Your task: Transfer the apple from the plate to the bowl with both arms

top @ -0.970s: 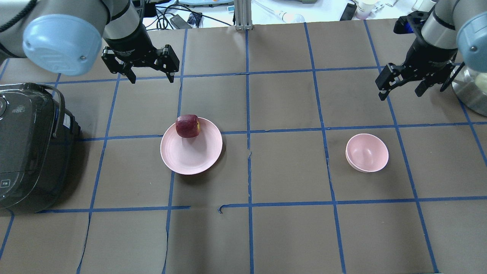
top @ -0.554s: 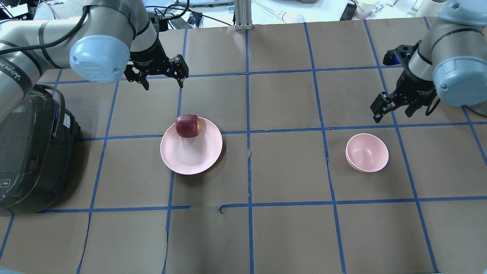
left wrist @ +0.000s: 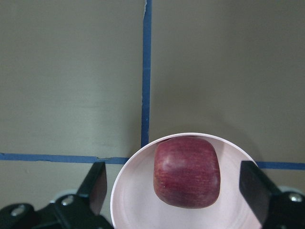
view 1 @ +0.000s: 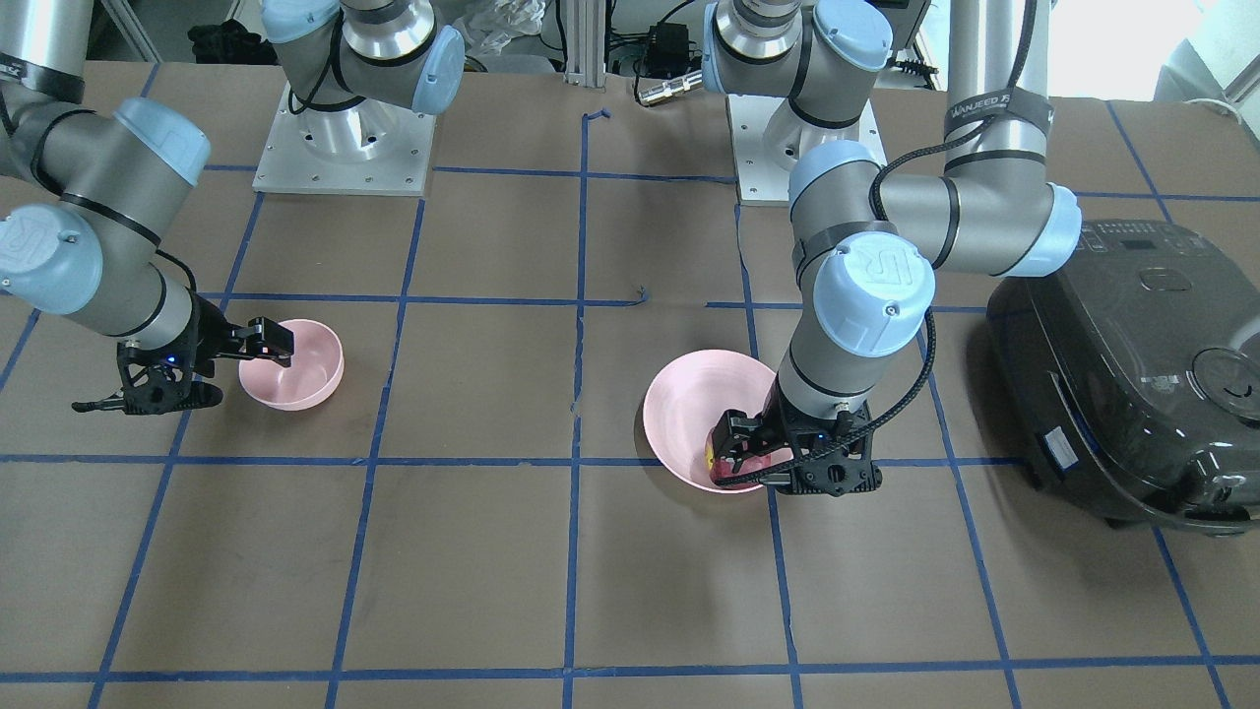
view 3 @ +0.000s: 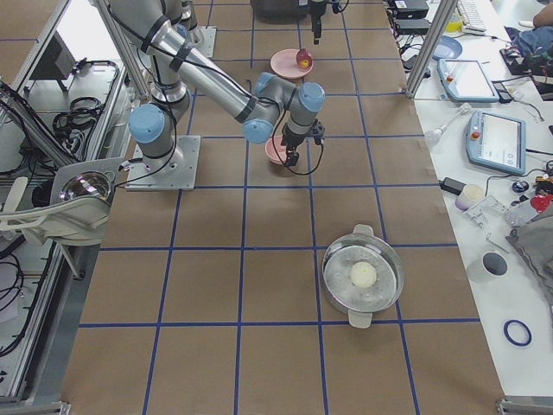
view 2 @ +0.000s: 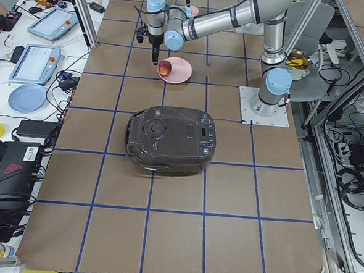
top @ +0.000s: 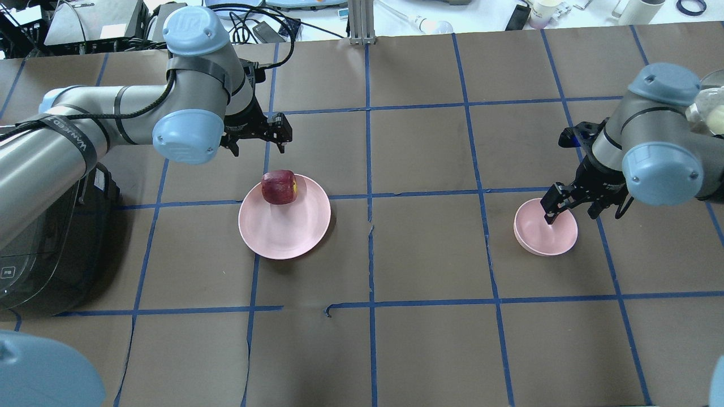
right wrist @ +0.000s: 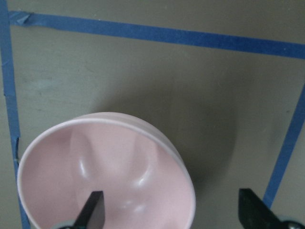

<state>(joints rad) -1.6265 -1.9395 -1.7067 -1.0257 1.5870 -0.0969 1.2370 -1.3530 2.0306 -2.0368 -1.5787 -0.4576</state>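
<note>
Your left tool (top: 258,148) hangs over the small, dark red, blocky apple (top: 279,187). Its two fingers are wide apart and hold nothing. The apple lies on the wide, shallow, pale pink plate (top: 283,240), close to the plate's far rim, on the left part of the table (top: 424,254). The small, deep, pale pink bowl (top: 551,240) stands well apart from it on the right. Your right tool (top: 570,216) is also spread and empty. One of its fingers is over the inside of the bowl and the other is outside its right side, so the tool stands astride the rim.

I judge that the step in hand is the grasp of the apple. In the left wrist view the apple sits nearly midway between the fingers, so bring the tool straight down without side motion. Close on the two flatter sides, slowly. Because the apple is near the rim, a finger that presses the plate could probably tip or push it, so stop above the plate surface.

Some things are hard to tell. The left wrist view shows the fingertips, but I cannot say how high they are above the plate. In the front-facing view the arm hides most of the apple. I also cannot tell whether the right tool touches the bowl.
</note>
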